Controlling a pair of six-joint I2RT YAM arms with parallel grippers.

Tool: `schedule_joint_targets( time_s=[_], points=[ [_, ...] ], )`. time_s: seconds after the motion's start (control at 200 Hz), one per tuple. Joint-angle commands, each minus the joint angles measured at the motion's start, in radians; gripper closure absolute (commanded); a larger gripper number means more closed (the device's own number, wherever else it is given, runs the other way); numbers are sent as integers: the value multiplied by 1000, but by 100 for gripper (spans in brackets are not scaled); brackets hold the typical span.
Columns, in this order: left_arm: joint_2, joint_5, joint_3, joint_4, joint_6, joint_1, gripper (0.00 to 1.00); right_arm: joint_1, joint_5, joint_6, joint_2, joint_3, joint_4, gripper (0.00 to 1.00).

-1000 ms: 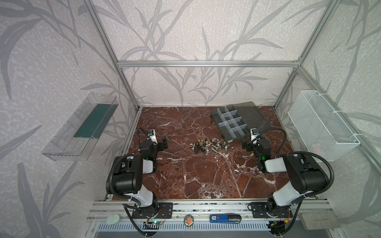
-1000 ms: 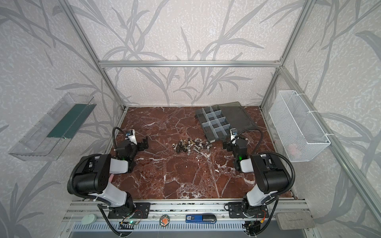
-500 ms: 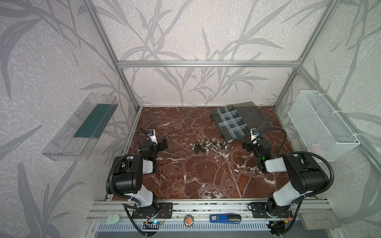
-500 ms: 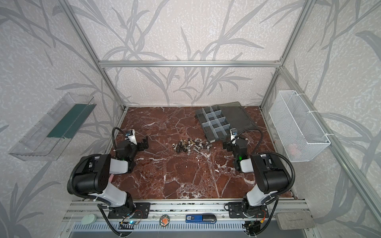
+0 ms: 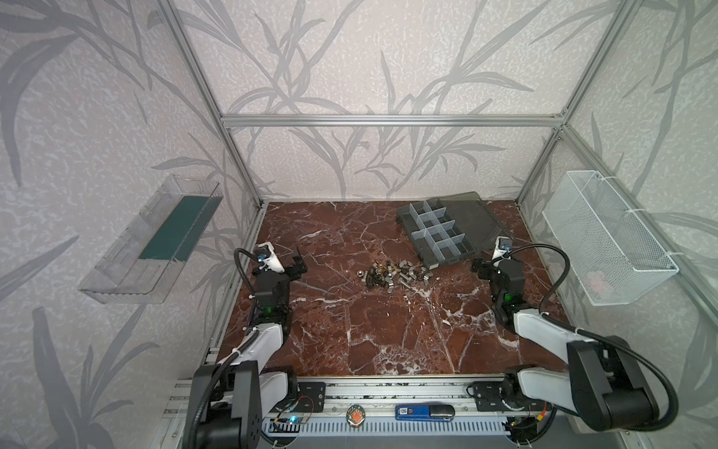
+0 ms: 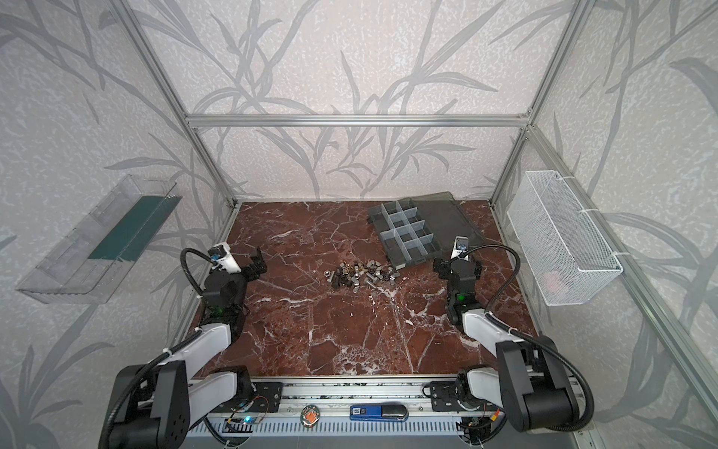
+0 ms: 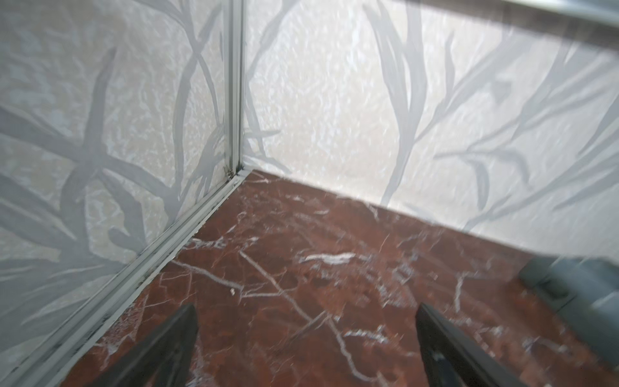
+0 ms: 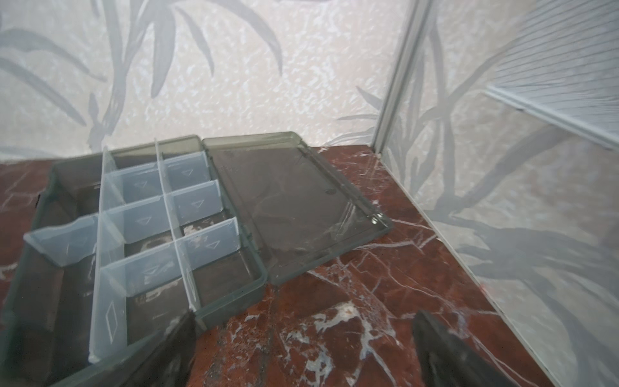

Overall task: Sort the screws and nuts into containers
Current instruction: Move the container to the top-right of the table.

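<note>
At centre of table (image 5: 342, 334): screws and nuts (image 5: 394, 274), loose pile beside organizer box (image 5: 450, 259) edge.
Left gripper (image 7: 304, 313): wide open, empty, bare table ahead.
Right gripper (image 8: 303, 320): wide open, empty, at box corner.

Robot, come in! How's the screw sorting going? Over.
Left gripper open, right gripper open, both empty. Screws and nuts piled, unsorted, beside open organizer box. Path clear.

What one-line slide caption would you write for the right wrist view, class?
Open right end effector near the organizer box, visible compartments empty, lid lying open on the marble table.
</note>
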Motion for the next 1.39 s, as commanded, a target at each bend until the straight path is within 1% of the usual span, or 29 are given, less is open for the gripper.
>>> schedule_joint_targets(
  time_s=[0.0,0.05,0.09,0.135,0.2,0.265,0.305,0.385,0.445,0.47,0.53,0.57,0.605,0.66,0.685,0.7,0.74,0.77,0.815,0.84,0.895,0.955,1.005,1.075,1.16,1.23,1.295,1.35,1.39],
  points=[
    [-5,73,34,-82,-236,-8,1,-11,61,316,-182,9,-292,1],
    [13,142,79,-105,-297,-19,1,-35,-101,333,-258,-4,-294,1],
    [23,164,114,-132,-331,-41,1,-36,-198,312,-292,6,-295,1],
    [35,177,163,-188,-338,-77,1,-22,-267,291,-299,47,-336,1],
    [62,186,268,-341,-318,-140,1,38,-248,244,-263,147,-472,1],
    [99,196,372,-471,-235,-234,1,120,-198,157,-191,230,-556,1],
    [116,163,424,-545,-193,-302,1,167,-169,110,-133,282,-607,1],
    [140,104,489,-612,-109,-423,1,236,-149,64,-13,377,-689,1],
    [161,59,526,-649,-51,-488,1,277,-142,48,67,437,-730,1],
    [170,67,541,-669,-27,-503,1,295,-140,42,99,462,-740,1],
    [195,97,566,-701,6,-515,1,335,-145,25,177,522,-766,1],
    [214,117,560,-675,-6,-516,1,355,-157,14,232,564,-780,1],
    [232,96,536,-628,-85,-514,1,368,-172,9,283,601,-791,1],
    [239,72,507,-625,-216,-506,1,379,-187,5,360,661,-816,1],
    [240,105,493,-598,-238,-504,1,380,-202,5,394,687,-830,0],
    [241,148,484,-572,-239,-504,1,381,-209,4,413,703,-839,1],
    [250,245,457,-490,-241,-504,1,383,-218,4,470,740,-855,6],
    [256,276,444,-462,-255,-509,1,385,-221,4,499,767,-868,10],
    [263,274,442,-473,-279,-513,1,390,-229,-2,537,803,-879,12],
    [269,271,449,-489,-286,-514,1,393,-231,-6,584,821,-885,15],
    [276,260,472,-563,-285,-518,1,396,-230,-7,639,862,-899,19],
    [273,251,488,-618,-274,-522,1,397,-228,-10,694,915,-927,21],
    [260,243,485,-629,-270,-527,1,396,-220,-15,735,952,-943,22],
    [232,212,471,-645,-271,-533,1,395,-199,-21,790,1004,-969,27],
    [207,199,458,-659,-267,-537,1,395,-184,-28,849,1064,-1002,28],
    [198,198,458,-682,-261,-540,1,392,-178,-30,885,1103,-1025,36],
    [197,198,456,-701,-257,-542,1,384,-181,-20,911,1118,-1031,38],
    [194,198,452,-706,-257,-544,1,373,-193,-2,923,1119,-1032,49],
    [191,199,447,-706,-257,-546,1,367,-200,7,928,1117,-1028,52]
  ],
)
